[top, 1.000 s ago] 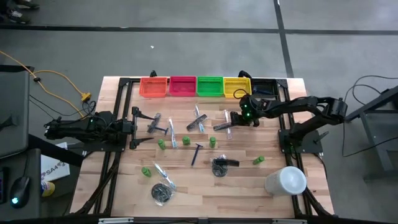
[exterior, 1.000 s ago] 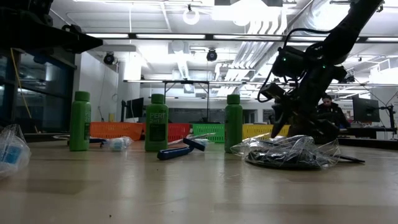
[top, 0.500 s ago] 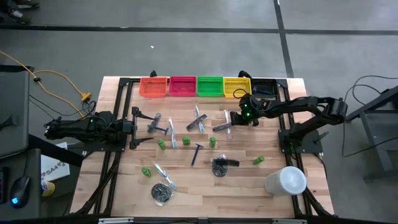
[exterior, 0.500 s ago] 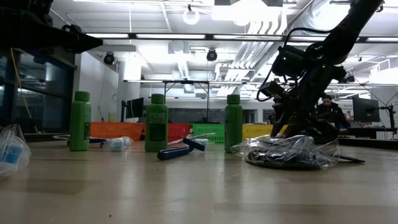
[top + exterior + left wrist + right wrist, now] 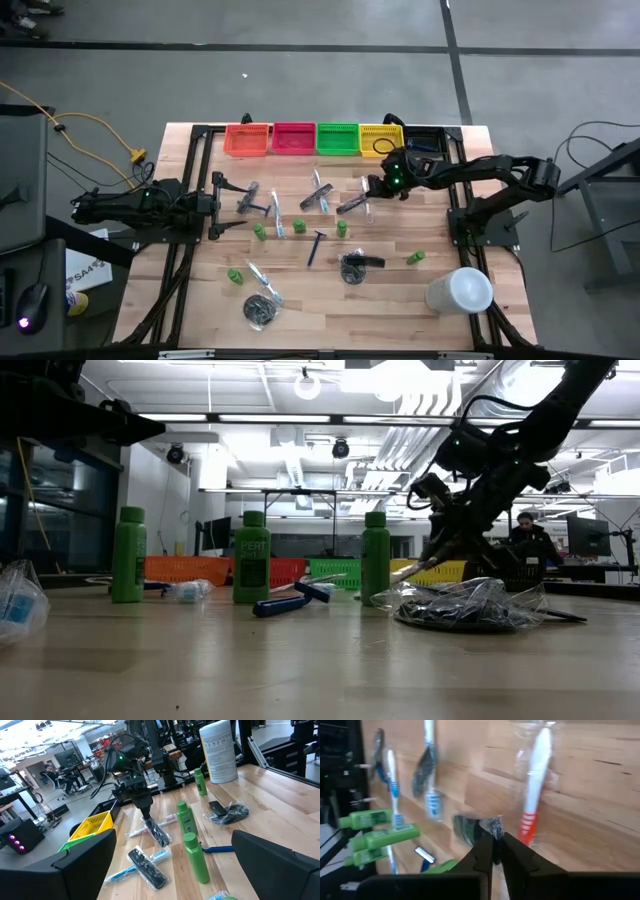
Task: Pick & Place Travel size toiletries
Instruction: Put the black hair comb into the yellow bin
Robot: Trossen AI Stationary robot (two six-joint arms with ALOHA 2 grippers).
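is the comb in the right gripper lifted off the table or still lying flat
Lifted and tilted. In the low view the comb hangs slanting from the right gripper, clear of the table; its fingers pinch one end.

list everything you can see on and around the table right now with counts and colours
green bottles: five, scattered mid-table
razors: two, dark blue, one centre, one near left gripper
toothbrushes: several, clear-wrapped
combs: a few, grey; one pinched by the right gripper
dark bundles: two, wrapped, near edge
bins: orange, pink, green, yellow, along far edge
cylinder: one, white, near right corner
person: seated, room behind
left gripper: waiting at left side
right gripper: shut on comb, below yellow bin
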